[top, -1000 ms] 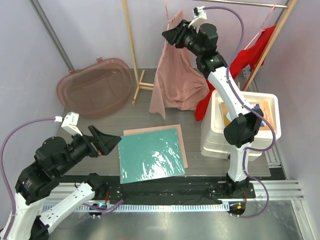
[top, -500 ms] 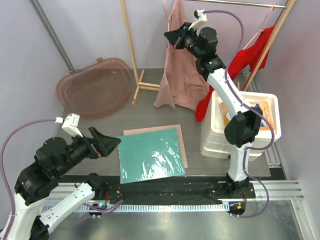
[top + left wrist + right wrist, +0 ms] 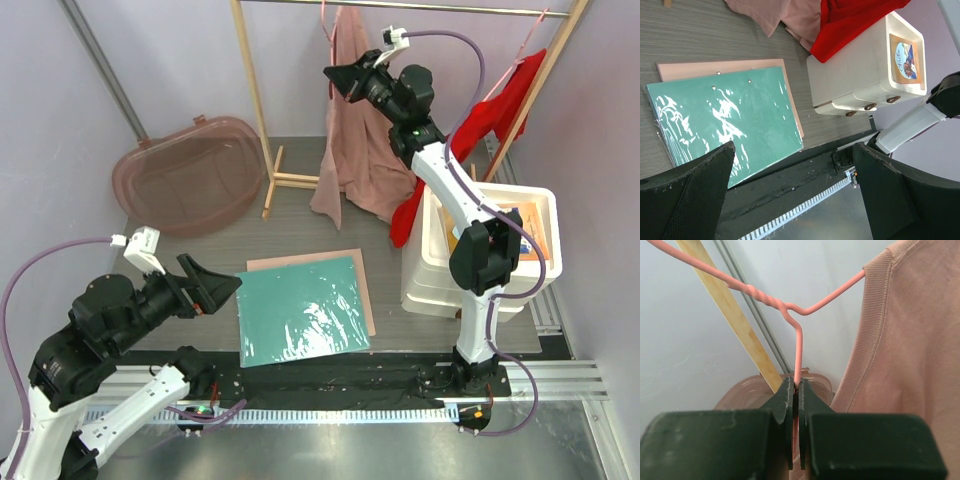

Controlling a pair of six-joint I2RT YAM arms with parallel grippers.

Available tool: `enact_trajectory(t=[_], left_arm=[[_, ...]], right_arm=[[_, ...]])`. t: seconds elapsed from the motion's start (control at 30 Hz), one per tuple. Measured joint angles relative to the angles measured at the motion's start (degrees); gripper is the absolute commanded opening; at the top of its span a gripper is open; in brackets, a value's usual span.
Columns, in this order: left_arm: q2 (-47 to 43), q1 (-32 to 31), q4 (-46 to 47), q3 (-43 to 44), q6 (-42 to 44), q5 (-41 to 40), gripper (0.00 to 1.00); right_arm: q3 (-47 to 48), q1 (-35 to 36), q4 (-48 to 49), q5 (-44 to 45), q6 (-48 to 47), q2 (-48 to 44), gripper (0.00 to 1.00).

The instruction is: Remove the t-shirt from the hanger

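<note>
Near rail [image 3: 450, 8] left end | our right pincer [image 3: 796, 385] has just clamped shut on hanger [image 3: 799, 340] wire | t-shirt [image 3: 910, 340] still hung; we can now strip it | left pincer [image 3: 792, 147] wide open, empty

Bright, even light; glare on green sheet [image 3: 303, 310]

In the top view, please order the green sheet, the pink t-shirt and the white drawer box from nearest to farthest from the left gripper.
1. green sheet, on the table just beside the left gripper
2. pink t-shirt, hanging at the back
3. white drawer box, at the far right
</note>
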Motion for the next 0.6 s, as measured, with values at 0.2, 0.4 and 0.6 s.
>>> enact_trajectory(t=[0.2,0.4,0.6], left_arm=[[0.5,0.0,0.0,0.0,-0.1,0.0,1.0],[1.0,0.0,0.0,-0.1,-1.0,0.0,1.0],[1.1,0.0,0.6,-1.0,-1.1,0.2,1.0]], right_arm=[[0.0,0.0,0.6,-0.5,0.4,0.0,0.01],[2.5,0.3,-0.6,-1.4,2.2,0.0,0.01],[2.6,1.6,-0.7,-2.1,2.6,-0.4,0.01]])
